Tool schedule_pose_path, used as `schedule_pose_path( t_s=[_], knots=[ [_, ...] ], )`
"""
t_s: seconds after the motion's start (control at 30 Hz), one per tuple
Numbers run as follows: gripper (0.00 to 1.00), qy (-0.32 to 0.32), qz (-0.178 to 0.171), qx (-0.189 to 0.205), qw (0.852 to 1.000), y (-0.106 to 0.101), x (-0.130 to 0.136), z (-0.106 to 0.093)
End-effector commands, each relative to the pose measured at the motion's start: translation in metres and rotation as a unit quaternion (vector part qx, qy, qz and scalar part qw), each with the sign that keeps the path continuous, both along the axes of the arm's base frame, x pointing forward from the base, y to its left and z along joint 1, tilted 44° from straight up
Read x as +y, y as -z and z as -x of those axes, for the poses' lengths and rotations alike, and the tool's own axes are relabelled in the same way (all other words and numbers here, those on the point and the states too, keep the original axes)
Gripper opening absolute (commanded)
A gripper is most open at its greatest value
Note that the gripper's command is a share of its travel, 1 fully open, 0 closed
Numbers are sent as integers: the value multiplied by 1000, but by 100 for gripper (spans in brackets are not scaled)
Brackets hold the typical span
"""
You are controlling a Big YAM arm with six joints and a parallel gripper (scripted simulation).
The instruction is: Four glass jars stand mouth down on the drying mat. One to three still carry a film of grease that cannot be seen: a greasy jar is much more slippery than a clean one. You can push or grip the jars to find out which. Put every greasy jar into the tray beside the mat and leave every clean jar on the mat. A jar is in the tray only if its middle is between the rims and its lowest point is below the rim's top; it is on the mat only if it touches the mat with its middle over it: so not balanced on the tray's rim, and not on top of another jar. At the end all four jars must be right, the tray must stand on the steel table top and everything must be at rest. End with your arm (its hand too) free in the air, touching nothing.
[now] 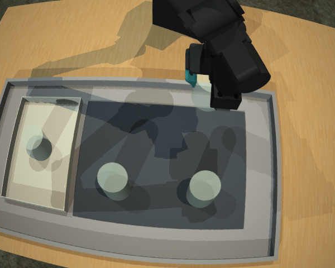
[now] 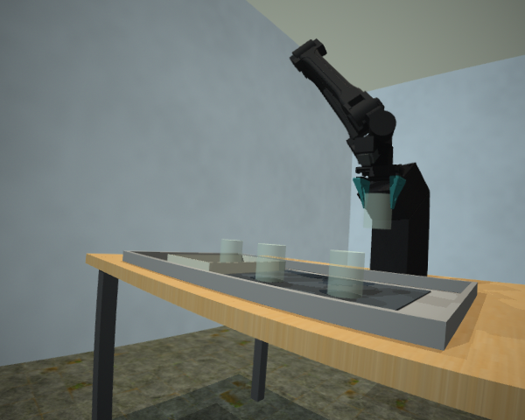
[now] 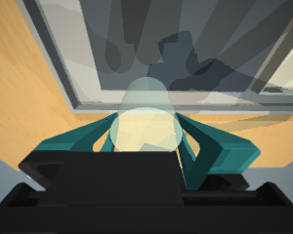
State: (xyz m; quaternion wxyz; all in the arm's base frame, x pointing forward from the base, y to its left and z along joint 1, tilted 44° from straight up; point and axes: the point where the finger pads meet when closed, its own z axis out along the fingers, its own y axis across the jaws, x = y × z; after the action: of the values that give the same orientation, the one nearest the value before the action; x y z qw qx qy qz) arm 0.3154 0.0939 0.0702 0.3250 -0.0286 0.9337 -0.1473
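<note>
The hand (image 1: pixel 204 95) (image 2: pixel 379 207) (image 3: pixel 146 116) grips a jar (image 1: pixel 201 99) (image 2: pixel 379 217) (image 3: pixel 146 129), raised, long axis near upright; the mat (image 1: pixel 150 201) (image 2: pixel 391 302) (image 3: pixel 210 58) lies lower, ahead of the hand; the tray (image 1: pixel 73 152) (image 2: pixel 188 262) (image 3: pixel 289 73) well to its right, so if this jar is greasy, the carry should go rightward, then down

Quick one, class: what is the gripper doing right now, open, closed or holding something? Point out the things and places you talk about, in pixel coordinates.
Gripper (image 2: pixel 378 206) (image 3: pixel 146 116): closed on a glass jar (image 2: pixel 379 217) (image 3: pixel 146 134), held up in the air.
</note>
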Motion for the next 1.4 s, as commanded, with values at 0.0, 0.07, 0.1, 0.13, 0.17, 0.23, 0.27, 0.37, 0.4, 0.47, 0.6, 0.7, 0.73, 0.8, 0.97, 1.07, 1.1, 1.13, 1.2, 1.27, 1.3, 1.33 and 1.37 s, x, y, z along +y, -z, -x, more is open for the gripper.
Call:
schedule_pose_path(
  t_s=[0.0,0.07,0.1,0.13,0.17,0.23,0.27,0.37,0.4,0.47,0.6,0.7,0.73,0.8,0.97,1.07,1.1,1.13,1.2,1.27,1.3,1.33,1.37],
  knots=[
    [0,-5,-17,-22,1000,-20,14,-8],
    [0,-5,-17,-22,1000,-20,14,-8],
    [0,-5,-17,-22,1000,-20,14,-8],
    [0,-5,-17,-22,1000,-20,14,-8],
    [0,-5,-17,-22,1000,-22,11,-9],
    [0,-5,-17,-22,1000,-25,6,-10],
    [0,-5,-17,-22,1000,-27,3,-11],
    [0,-5,-17,-22,1000,-32,-5,-14],
    [0,-5,-17,-22,1000,-33,-8,-15],
    [0,-5,-17,-22,1000,-37,-13,-17],
    [0,-5,-17,-22,1000,-40,-19,-18],
    [0,-5,-17,-22,1000,-45,-27,-21],
    [0,-5,-17,-22,1000,-47,-30,-22],
    [0,-5,-17,-22,1000,-50,-35,-24],
    [0,-5,-17,-22,1000,-58,-49,-28],
    [0,-5,-17,-22,1000,-63,-57,-31],
    [0,-5,-17,-22,1000,-65,-60,-32],
    [0,-5,-17,-22,1000,-65,-60,-32],
    [0,-5,-17,-22,1000,-67,-62,-33],
    [0,-5,-17,-22,1000,-70,-68,-35],
    [0,-5,-17,-22,1000,-72,-71,-36],
    [0,-5,-17,-22,1000,-73,-73,-37],
    [0,-5,-17,-22,1000,-75,-76,-37]
  ],
)
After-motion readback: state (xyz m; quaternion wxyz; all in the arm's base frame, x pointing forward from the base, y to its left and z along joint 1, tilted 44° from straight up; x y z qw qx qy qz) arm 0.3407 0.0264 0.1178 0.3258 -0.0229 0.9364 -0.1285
